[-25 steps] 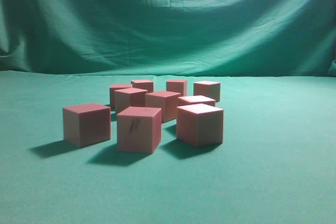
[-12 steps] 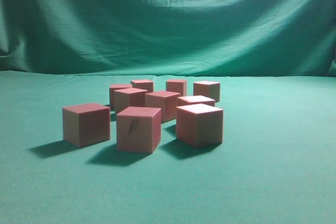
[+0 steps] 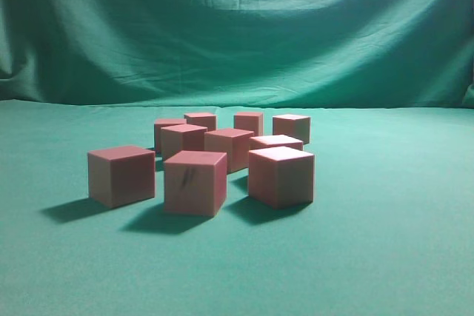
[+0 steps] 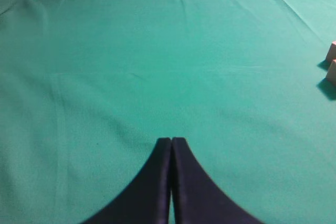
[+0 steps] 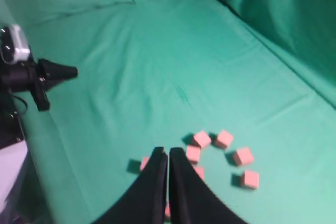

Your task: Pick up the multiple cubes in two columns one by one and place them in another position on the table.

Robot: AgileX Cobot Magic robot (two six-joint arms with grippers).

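Several reddish-pink cubes stand in a loose cluster on the green table (image 3: 385, 249). The front cube (image 3: 195, 183) bears a dark smudge, with a cube (image 3: 121, 175) to its left and another (image 3: 281, 175) to its right. No gripper shows in the exterior view. My right gripper (image 5: 168, 151) is shut and empty, hanging high above the cubes (image 5: 224, 139), which lie below and right of its tips. My left gripper (image 4: 171, 139) is shut and empty over bare cloth; two cube corners (image 4: 331, 72) peek in at the right edge.
A draped green backdrop (image 3: 237, 27) rises behind the table. In the right wrist view a black arm part with a white housing (image 5: 31, 74) sits at the left edge. Green cloth stretches out on all sides of the cluster.
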